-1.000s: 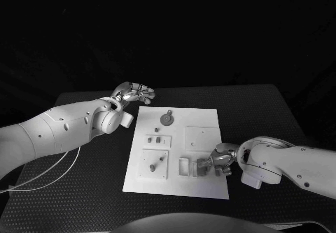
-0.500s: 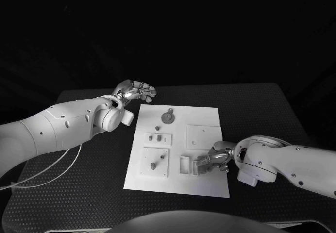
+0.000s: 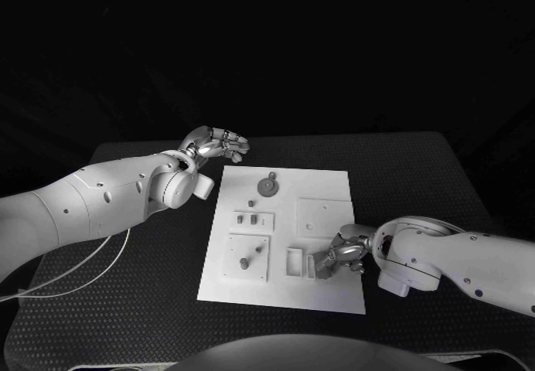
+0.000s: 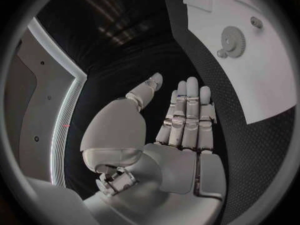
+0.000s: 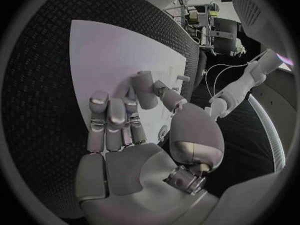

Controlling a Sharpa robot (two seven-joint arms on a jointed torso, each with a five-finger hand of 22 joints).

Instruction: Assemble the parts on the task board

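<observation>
The white task board point(image 3: 329, 182) lies mid-table with grey parts on it: a gear point(image 3: 267, 186), a small peg point(image 3: 252, 204), a block with two pegs point(image 3: 252, 222) and a plate with a peg point(image 3: 244, 261). My right hand point(image 3: 343, 253) hovers over the board's near right part, its fingertips against a small grey part point(image 3: 319, 268) beside a slotted frame point(image 3: 295, 263). Its fingers point(image 5: 112, 120) and thumb are closed around that part. My left hand point(image 3: 217, 144) hovers off the board's far left corner, fingers point(image 4: 187, 110) straight and apart, holding nothing. The gear point(image 4: 233, 40) lies nearer to me, to their right.
A raised square plate point(image 3: 323, 216) sits on the board just beyond my right hand. Black textured table point(image 3: 424, 178) surrounds the board on all sides. A white cable point(image 3: 83, 270) loops under my left arm.
My right hand has stayed nearly in place. My left hand has barely moved.
</observation>
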